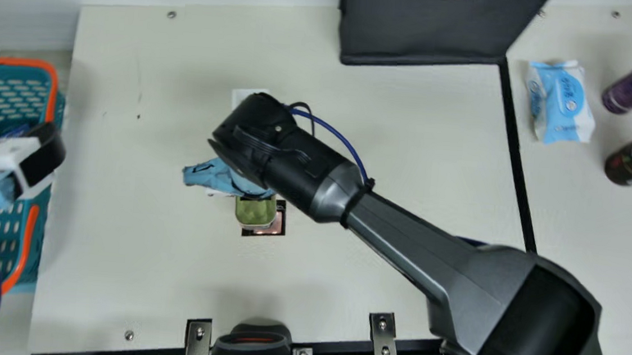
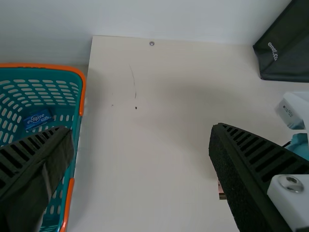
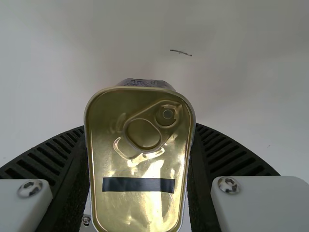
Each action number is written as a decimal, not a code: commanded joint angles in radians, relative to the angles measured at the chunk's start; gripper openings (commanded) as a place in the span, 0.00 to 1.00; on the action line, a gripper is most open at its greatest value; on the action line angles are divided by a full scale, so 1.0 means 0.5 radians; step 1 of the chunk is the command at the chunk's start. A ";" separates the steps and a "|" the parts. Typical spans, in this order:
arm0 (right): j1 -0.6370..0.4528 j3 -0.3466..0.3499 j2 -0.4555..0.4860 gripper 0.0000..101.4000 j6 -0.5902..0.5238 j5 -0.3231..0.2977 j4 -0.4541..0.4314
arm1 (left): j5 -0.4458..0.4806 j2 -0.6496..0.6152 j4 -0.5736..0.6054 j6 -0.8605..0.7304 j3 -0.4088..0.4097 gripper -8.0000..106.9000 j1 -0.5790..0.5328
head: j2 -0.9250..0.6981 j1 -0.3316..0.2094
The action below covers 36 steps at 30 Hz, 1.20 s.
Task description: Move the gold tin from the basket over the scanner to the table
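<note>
Right claw [image 1: 225, 176] grips tin [image 1: 255, 211] above desk [image 1: 136, 242]

A black unit [image 1: 252, 344] sits at the near edge. Farther in, a plate [image 1: 278, 225] peeks from behind the pinched tin. Past the left edge, the left claw [image 1: 12, 157], wide open, empty, overhangs the basket [image 1: 47, 80].

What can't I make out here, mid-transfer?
- Gold tin: cut off by the right wrist view's bottom edge; partly behind the right gripper in the main view.
- Scanner, main view: bottom edge cuts it.
- Basket, main view: left edge cuts it.
- Pink-and-black item, main view: partly behind the tin.
</note>
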State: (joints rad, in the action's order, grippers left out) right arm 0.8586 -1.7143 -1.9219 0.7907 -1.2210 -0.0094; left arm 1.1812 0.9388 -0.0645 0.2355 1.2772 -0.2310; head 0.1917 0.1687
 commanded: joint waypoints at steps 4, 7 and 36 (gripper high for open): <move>-0.100 0.010 0.045 0.00 -0.128 0.002 -0.014 | 0.000 0.000 0.000 0.000 0.000 0.85 0.000 | 0.325 -0.061; -0.208 0.031 0.097 0.00 -0.249 0.002 -0.010 | 0.000 0.000 0.000 0.000 0.000 0.85 0.000 | 0.370 -0.061; -1.892 0.760 0.761 0.00 -1.666 0.207 0.115 | 0.000 0.000 0.000 0.000 0.000 0.85 0.000 | 0.370 -0.061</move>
State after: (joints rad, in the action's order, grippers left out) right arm -0.0073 -1.3412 -1.5449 0.0097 -1.1209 0.0460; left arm 1.1812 0.9388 -0.0645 0.2355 1.2772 -0.2310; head 0.3743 0.1672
